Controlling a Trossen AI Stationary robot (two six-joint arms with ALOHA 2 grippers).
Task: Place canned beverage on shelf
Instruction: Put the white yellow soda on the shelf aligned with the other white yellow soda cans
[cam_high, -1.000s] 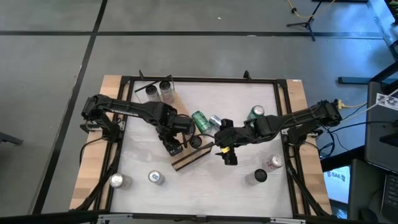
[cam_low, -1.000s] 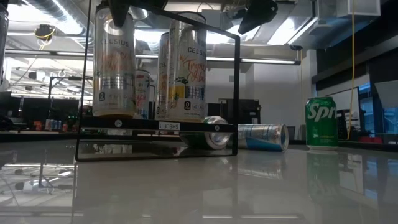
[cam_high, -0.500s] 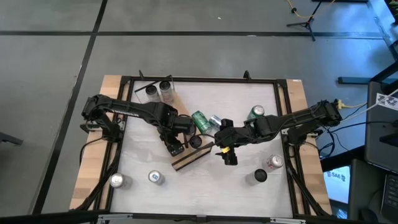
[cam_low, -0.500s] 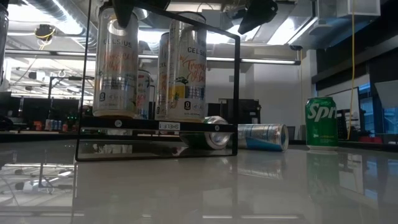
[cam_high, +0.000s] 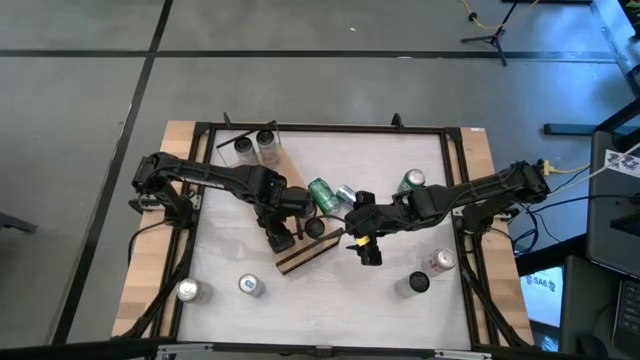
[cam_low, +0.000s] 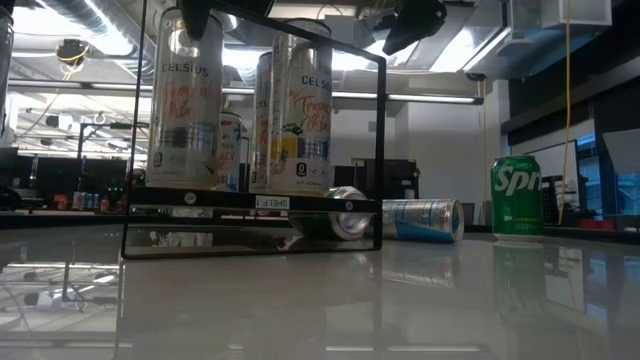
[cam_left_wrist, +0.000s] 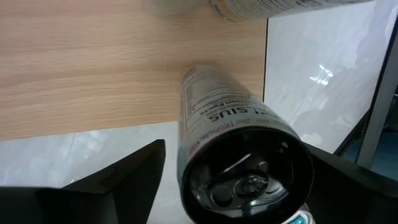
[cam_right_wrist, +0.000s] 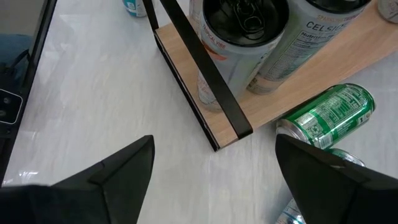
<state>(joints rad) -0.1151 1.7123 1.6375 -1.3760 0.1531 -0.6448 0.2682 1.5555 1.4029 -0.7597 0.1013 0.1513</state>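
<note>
The shelf (cam_high: 312, 257) is a light-wood board with dark edges, lying at the table's middle under a thin dark frame (cam_low: 250, 203). Two Celsius cans (cam_low: 297, 110) stand upright on it. My left gripper (cam_high: 280, 238) is above the shelf's left end, open around another Celsius can (cam_low: 183, 110) that stands upright there. The left wrist view looks down on this can's top (cam_left_wrist: 245, 177) over the board (cam_left_wrist: 93, 62). My right gripper (cam_high: 365, 250) hovers open and empty beside the shelf's right end (cam_right_wrist: 224, 124). My left gripper has let go of the Celsius can, whose upper part, just under the top rim (cam_left_wrist: 186, 155), is still between its two open fingers (cam_left_wrist: 124, 180), which come from above and point down. The can is upright, with its bottom at board level (cam_low: 183, 186).
A green can (cam_high: 322, 193) and a silver-blue can (cam_high: 346, 193) lie on their sides behind the shelf. A Sprite can (cam_low: 515, 196) stands at the far right. Other cans stand at the far left (cam_high: 255, 145), near left (cam_high: 251, 285) and near right (cam_high: 430, 272).
My left gripper has shifted slightly toward the table's left edge and let go of the Celsius can. The can stays upright over the shelf's left end, and its label has turned a little.
</note>
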